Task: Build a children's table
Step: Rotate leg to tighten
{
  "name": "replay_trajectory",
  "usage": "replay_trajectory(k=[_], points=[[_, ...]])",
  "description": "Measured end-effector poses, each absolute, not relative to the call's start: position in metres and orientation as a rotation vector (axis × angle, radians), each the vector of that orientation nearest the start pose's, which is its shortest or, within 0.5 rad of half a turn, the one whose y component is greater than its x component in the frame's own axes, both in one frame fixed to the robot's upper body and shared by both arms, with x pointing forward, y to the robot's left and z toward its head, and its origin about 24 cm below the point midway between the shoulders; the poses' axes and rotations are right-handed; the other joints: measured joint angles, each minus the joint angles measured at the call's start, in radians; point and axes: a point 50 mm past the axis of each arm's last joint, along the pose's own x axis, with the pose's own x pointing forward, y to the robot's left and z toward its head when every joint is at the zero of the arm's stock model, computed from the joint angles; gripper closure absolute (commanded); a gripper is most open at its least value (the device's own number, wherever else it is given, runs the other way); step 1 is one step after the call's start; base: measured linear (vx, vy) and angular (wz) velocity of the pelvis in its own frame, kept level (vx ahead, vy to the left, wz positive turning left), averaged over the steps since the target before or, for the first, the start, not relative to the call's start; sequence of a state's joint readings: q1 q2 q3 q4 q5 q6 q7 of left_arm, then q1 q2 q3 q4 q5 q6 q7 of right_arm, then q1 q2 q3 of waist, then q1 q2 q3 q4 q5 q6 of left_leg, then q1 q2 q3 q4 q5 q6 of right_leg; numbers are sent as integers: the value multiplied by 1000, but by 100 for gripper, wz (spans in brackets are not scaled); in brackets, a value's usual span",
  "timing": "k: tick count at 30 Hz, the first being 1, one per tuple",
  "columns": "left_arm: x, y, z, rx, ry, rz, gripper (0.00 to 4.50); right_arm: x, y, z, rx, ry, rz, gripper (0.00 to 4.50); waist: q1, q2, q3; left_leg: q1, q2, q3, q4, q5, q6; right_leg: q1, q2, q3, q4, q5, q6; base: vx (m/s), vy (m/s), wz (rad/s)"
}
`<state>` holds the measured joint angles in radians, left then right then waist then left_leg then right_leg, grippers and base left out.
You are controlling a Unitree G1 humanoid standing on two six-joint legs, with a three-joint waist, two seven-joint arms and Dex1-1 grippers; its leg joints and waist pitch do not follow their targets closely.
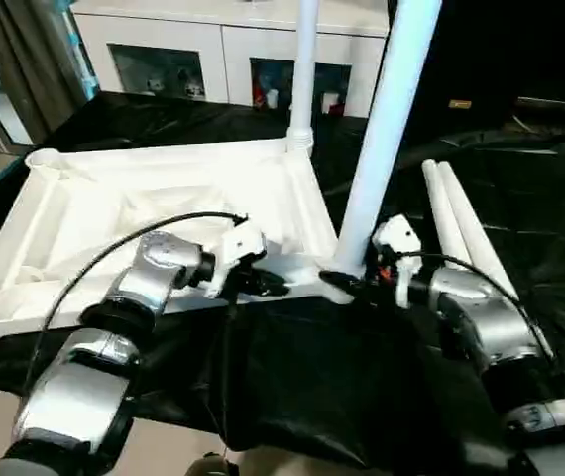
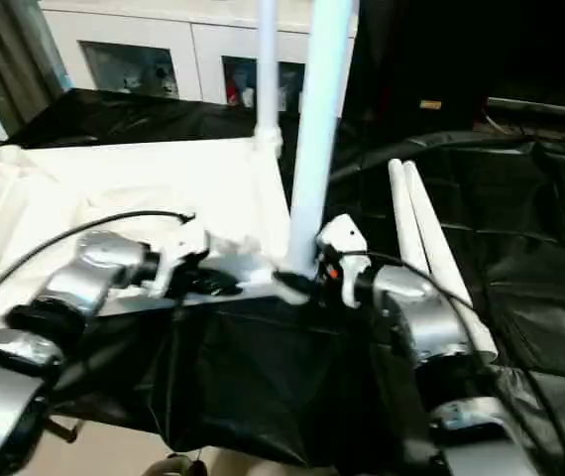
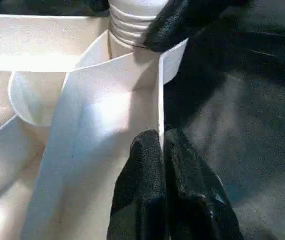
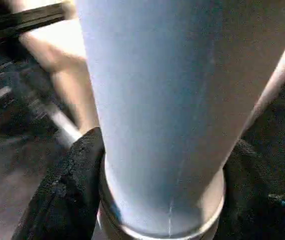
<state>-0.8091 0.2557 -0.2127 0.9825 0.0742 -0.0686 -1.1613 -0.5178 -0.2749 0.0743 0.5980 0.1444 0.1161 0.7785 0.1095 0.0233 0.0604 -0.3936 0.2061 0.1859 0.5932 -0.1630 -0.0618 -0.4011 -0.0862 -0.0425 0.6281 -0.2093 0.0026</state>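
Soft indoor light, blurred, bluish glare

Head stereo down; wrist cams close-up

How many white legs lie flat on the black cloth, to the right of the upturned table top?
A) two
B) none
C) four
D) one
A: two loose legs lie side by side on the black cloth, while two others stand upright in the table top's corner sockets, the far one and the near one.
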Motion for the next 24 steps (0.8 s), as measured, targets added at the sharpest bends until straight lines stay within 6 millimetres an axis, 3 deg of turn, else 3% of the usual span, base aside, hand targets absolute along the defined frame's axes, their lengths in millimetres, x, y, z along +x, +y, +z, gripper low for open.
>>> replay_trajectory(k=[4,8,12,13,14,20,22,24], points=[[359,88,58,364,394,-1143,450,347,-147,44,2,258,501,180,-3,0,0,1,-1,0,1,0,0,1,-1,0,0,0,0,0,0,0],[362,63,57,338,388,-1049,450,356,-143,44,34,263,310,180,0,2,-1,1,-2,0,0,0,0,2,-2,0,-1,0,0,0,0,0],[362,51,56,332,382,-1020,450,359,-141,43,47,257,216,180,1,6,-2,1,-2,0,0,0,0,3,-3,-1,-2,0,0,0,0,0],[362,49,56,331,379,-1017,450,359,-141,43,44,254,206,125,1,9,-2,1,-3,0,0,0,0,3,-4,-1,-2,0,0,0,0,0],[362,48,56,332,375,-1020,450,359,-141,43,44,250,205,111,1,11,-2,1,-3,0,0,0,0,3,-4,-1,-2,0,0,0,0,0],[361,45,55,371,318,-1005,450,355,-137,41,23,211,198,105,-8,23,-2,0,-4,0,0,0,0,3,-4,-1,-2,0,1,0,0,0],[362,43,56,379,293,-988,394,348,-143,41,12,175,173,99,-6,25,-1,-1,-4,0,0,0,1,2,-4,-1,-2,0,1,0,0,0],[366,42,65,347,219,-949,394,340,-150,39,13,152,157,99,-3,26,-1,-6,-3,-1,0,1,2,0,-4,-3,-4,1,2,0,0,0]])
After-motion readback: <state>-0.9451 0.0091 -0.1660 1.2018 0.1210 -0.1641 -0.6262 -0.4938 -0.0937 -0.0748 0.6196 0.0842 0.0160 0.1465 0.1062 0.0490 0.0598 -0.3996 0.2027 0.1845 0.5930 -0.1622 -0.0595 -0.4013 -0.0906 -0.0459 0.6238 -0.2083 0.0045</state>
